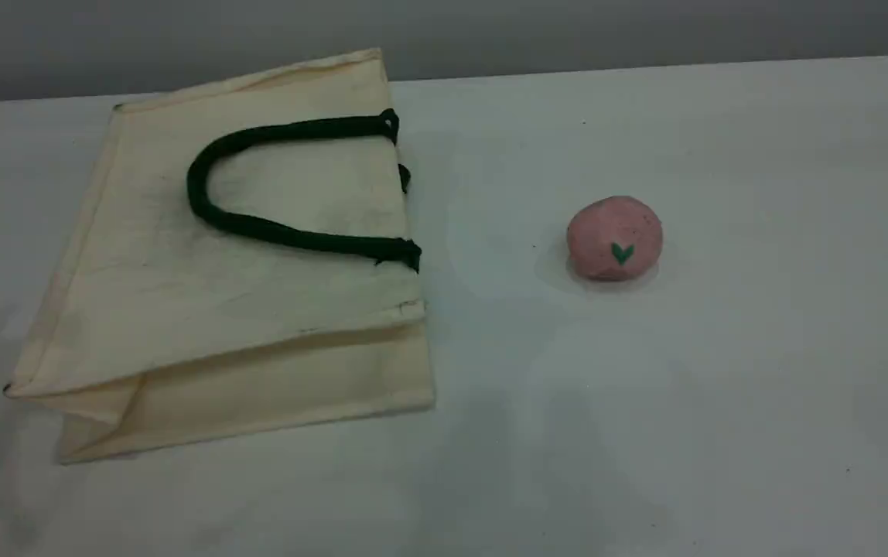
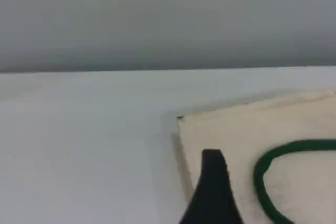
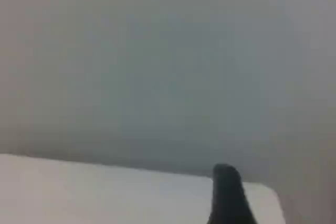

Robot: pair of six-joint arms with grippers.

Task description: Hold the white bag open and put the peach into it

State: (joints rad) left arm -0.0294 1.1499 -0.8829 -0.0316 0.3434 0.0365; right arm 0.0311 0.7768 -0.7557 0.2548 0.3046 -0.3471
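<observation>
Matte counter being occupied by flat canvas white bag with looped rope handle, round dusty-pink peach well apart. Left fingers being held spread; right fingers: cannot tell.

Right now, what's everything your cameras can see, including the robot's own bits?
white bag: one, cream-white, lying flat on the table's left side.
rope handle: one in plain sight, dark green, lying on top of the bag.
peach: one, dusty pink with a green leaf mark, right of the bag and apart from it.
table: one, white, under both.
wall: one, grey, behind the table.
left gripper: one black fingertip showing, seen near the bag's corner.
right gripper: one black fingertip showing, against table edge and wall.
</observation>
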